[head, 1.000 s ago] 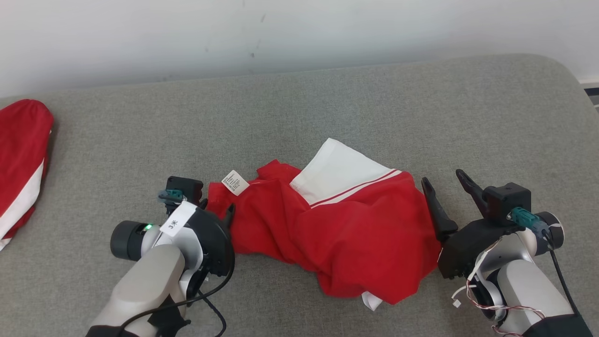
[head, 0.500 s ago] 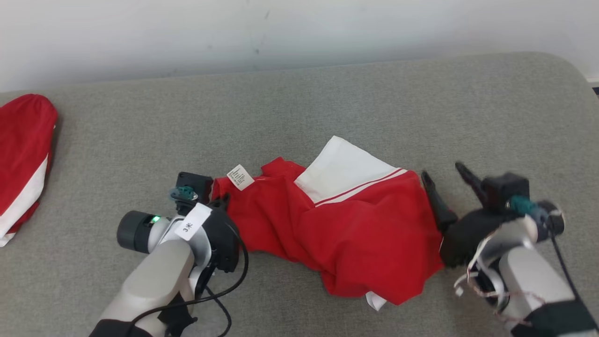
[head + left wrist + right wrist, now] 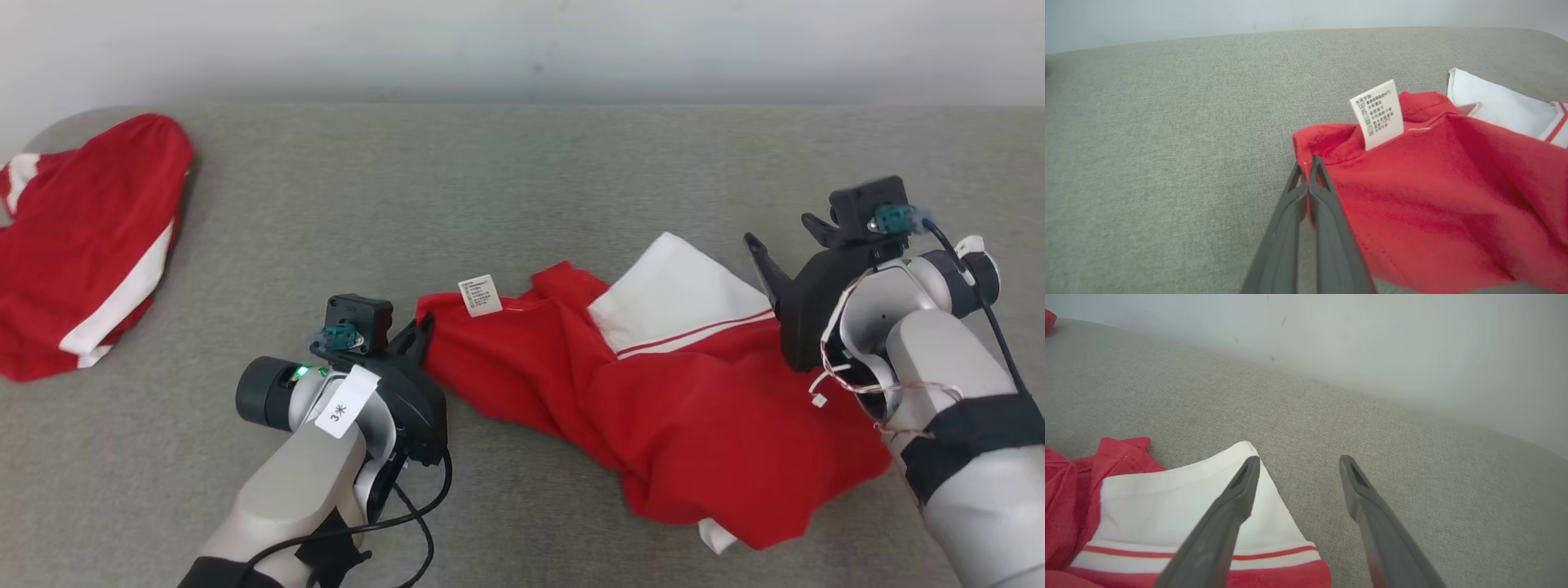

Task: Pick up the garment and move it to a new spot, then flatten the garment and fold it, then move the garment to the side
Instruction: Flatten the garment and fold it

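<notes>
Two pieces of red clothing lay well apart on the grey cushion. The garment sprawled crumpled across the near middle and right. A white panel edged with a thin red stripe was turned up on its far side, and a white care label stood out near its left corner. The left gripper had its two dark fingers pressed together on that left corner, beside the label, and the left wrist view showed a sliver of red cloth pinched between them. The right gripper stood wide open at the garment's far right edge, holding nothing. In the right wrist view one finger lay over the white panel's corner and the other over bare cushion; whether either touched could not be told. The other red garment, with a white stripe, lay bunched at the far left of the cushion. A pale wall ran behind the far side.
</notes>
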Available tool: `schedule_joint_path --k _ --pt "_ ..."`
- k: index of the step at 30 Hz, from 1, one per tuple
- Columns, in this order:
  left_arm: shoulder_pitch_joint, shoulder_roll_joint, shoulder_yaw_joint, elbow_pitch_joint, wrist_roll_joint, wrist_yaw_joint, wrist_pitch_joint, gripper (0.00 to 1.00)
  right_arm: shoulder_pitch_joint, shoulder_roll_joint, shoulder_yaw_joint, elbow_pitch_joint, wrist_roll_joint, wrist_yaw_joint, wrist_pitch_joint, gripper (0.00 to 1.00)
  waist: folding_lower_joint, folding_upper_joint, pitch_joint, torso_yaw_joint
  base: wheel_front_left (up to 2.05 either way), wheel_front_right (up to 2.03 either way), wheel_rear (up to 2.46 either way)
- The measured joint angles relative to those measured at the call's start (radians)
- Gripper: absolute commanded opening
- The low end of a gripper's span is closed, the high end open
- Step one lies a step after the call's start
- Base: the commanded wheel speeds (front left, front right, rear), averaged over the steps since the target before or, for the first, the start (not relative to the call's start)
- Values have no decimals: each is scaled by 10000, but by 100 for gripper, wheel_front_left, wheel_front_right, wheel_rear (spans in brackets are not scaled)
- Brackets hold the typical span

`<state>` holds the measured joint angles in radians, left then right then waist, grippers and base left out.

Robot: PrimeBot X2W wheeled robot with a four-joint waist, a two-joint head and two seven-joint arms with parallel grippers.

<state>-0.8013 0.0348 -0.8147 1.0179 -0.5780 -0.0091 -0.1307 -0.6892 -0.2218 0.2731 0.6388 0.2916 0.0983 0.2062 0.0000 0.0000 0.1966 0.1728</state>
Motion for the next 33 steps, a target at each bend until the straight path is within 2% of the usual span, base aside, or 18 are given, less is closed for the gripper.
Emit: schedule_joint_path --k 7,15,26,27,28,29,30,33 --pt "4 -40 -63 -516 -146 -104 -244 0 -1145 109 171 1440 92 90 830 100 0 0 196 810 0 0 0" --pt "448 -25 -658 -1626 -756 -69 -276 0 -1825 336 571 2780 138 169 1555 100 0 0 391 1581 0 0 0" --pt "648 -21 -811 -2029 -1271 186 -282 0 -2381 362 1160 4052 -188 230 2136 100 0 0 538 1823 0 0 0" --pt "650 -21 -809 -2044 -1292 186 -282 0 -2432 345 1177 4096 -196 251 2136 51 1 0 547 1815 0 0 0" --pt "650 -31 -784 -2040 -1340 188 -284 0 -2482 330 1220 4144 -226 251 2138 32 0 0 562 1807 0 0 0" --pt "650 -27 -773 -2040 -1365 192 -286 0 -2531 332 1233 4194 -242 251 2151 6 0 0 584 1794 0 0 0" --pt "650 -23 -759 -2042 -1371 196 -288 0 -2569 339 1243 4226 -244 251 2151 0 0 0 613 1782 0 0 0" --pt "650 -27 -711 -2067 -1453 267 -301 0 -2654 301 1321 4301 -280 251 2130 0 0 1 733 1746 0 0 0"
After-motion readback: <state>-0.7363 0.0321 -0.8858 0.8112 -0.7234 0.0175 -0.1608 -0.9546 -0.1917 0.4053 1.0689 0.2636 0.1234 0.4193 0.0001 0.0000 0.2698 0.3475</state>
